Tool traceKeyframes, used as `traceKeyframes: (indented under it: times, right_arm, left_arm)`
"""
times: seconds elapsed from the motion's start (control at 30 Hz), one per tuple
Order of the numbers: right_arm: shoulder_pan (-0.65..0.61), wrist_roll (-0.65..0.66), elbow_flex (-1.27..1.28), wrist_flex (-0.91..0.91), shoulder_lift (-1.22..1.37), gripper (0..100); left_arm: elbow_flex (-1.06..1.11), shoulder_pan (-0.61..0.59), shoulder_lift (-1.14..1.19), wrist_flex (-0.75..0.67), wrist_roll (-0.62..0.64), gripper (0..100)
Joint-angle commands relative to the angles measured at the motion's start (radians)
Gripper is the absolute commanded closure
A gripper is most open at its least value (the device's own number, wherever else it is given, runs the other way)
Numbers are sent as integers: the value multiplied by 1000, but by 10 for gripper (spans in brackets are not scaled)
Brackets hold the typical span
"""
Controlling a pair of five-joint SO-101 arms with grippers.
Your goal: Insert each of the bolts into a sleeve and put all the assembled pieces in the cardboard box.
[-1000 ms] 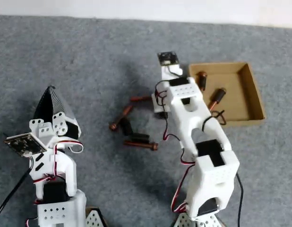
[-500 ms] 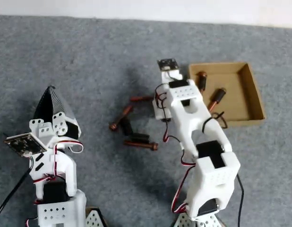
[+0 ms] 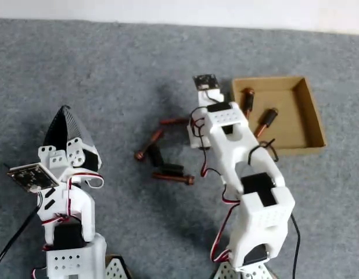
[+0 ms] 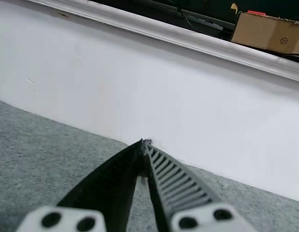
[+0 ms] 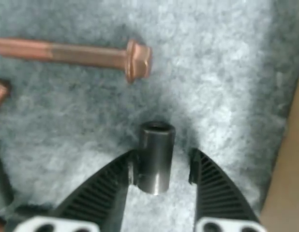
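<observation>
Sleeve [image 5: 155, 157] between fingers: the right gripper [image 5: 162, 159] straddled the dark tube with its jaws narrowly parted, one finger against it and a gap at the other. A loose bolt [image 5: 72, 53] lay just beyond on the grey carpet [image 3: 110, 70]. Seen from above, the cardboard box [image 3: 314, 113] sat at two o'clock, its nine o'clock wall close beside the right arm [image 3: 243, 151], with two assembled pieces [image 3: 247, 100] inside. The left gripper [image 3: 64, 110], fingers closed to a point, stood well apart between nine and ten o'clock, with open carpet stretching toward eleven.

Carpeted indoor room: grey carpet [image 3: 110, 75], white wall [image 4: 154, 92].
</observation>
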Motion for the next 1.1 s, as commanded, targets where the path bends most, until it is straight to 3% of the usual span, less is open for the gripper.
traceKeyframes:
  times: [0.0, 0.07, 0.27, 0.47, 0.7, 0.9, 1.07]
  right_arm:
    - [1, -5, -12, -8, 47, 936]
    - [1, -8, -12, -8, 50, 998]
    - [7, -6, -10, -7, 21, 995]
    - [15, -5, 74, -24, -216, 995]
    - [53, -3, 395, -263, -570, 995]
    - [56, -2, 590, -361, -825, 995]
    - [56, -2, 785, -503, -1018, 995]
  left_arm:
    - [-30, 15, -12, 0, -5, 989]
    - [-30, 15, -12, 0, -5, 989]
    - [-30, 15, -12, -2, -5, 989]
    - [-28, 15, -12, -2, -5, 989]
    - [-35, 21, -4, 3, -6, 989]
    - [-58, 170, -2, 80, -267, 969]
    - [-130, 193, 12, 184, -295, 969]
